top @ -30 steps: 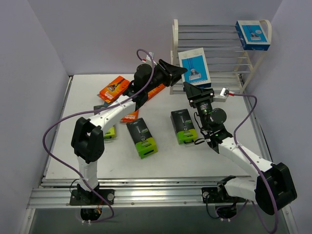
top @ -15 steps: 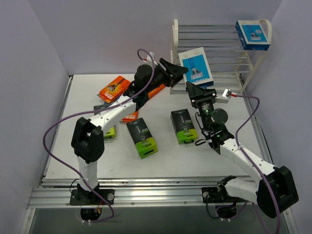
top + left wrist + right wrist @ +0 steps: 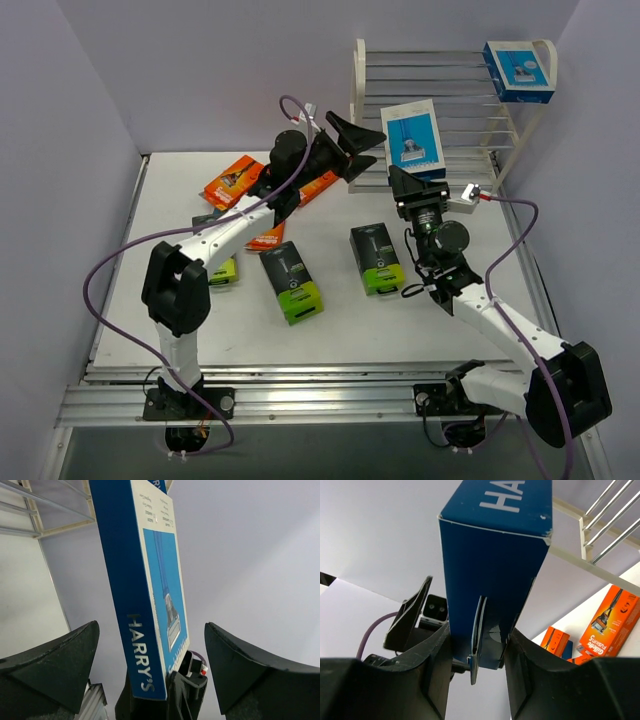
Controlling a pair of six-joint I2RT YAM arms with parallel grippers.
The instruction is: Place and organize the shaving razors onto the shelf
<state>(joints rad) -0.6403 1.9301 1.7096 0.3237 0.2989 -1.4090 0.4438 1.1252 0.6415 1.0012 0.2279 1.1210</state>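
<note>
Blue-and-white flat razor pack [image 3: 411, 137] is changing hands — left gripper [image 3: 366, 150] is now gaping wide, right gripper [image 3: 410, 185] is clamping its end — cream-white rod shelf [image 3: 358, 75] placement likely coming next.

- Top view: bright, even, diffuse light from overhead; the white bench [image 3: 340, 335] reads clean, without glare.
- Soft, short shadows lie beneath the arms and packs there.
- Thin highlights run along the rods of the shelf [image 3: 357, 80].
- Left wrist view: lettering on the blue pack [image 3: 150, 580] is crisp; the left pincer [image 3: 151, 626] is near-black, its detail lost.
- Right wrist view: the right pincer [image 3: 477, 630] is dark and slightly soft; the pack's near face sits in shade.
</note>
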